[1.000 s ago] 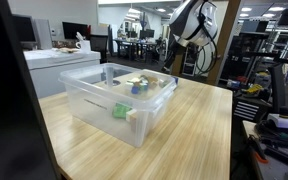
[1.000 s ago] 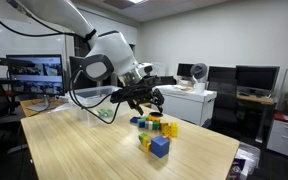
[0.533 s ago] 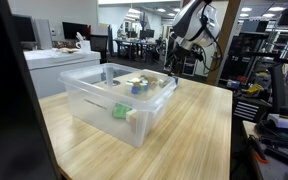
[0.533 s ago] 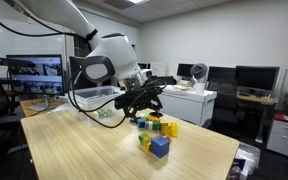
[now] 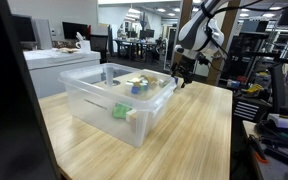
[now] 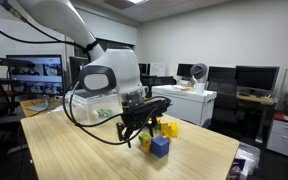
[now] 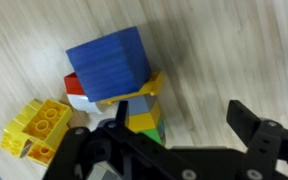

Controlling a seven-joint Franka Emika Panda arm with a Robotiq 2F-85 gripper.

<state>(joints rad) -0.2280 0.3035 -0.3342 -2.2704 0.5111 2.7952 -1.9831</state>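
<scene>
My gripper (image 7: 184, 118) is open and empty, low over a cluster of toy blocks on the wooden table. In the wrist view, a blue block (image 7: 108, 64) lies next to a small stack of orange, yellow and green blocks (image 7: 142, 112), right beside my left finger (image 7: 117, 122). A yellow studded brick (image 7: 38, 130) lies to the left. In an exterior view, the gripper (image 6: 133, 134) hangs just left of the blue block (image 6: 160, 146) and yellow blocks (image 6: 168, 128). It also shows by the bin's far corner (image 5: 180, 78).
A clear plastic bin (image 5: 94, 100) stands on the table (image 5: 194, 135) with a green block (image 5: 121, 111) inside; it also shows behind the arm (image 6: 84, 104). Desks, monitors and shelves surround the table. The table edge is close past the blocks (image 6: 224, 150).
The arm has come down, and the open gripper has dropped to the block cluster on the table. The blocks have not moved.
</scene>
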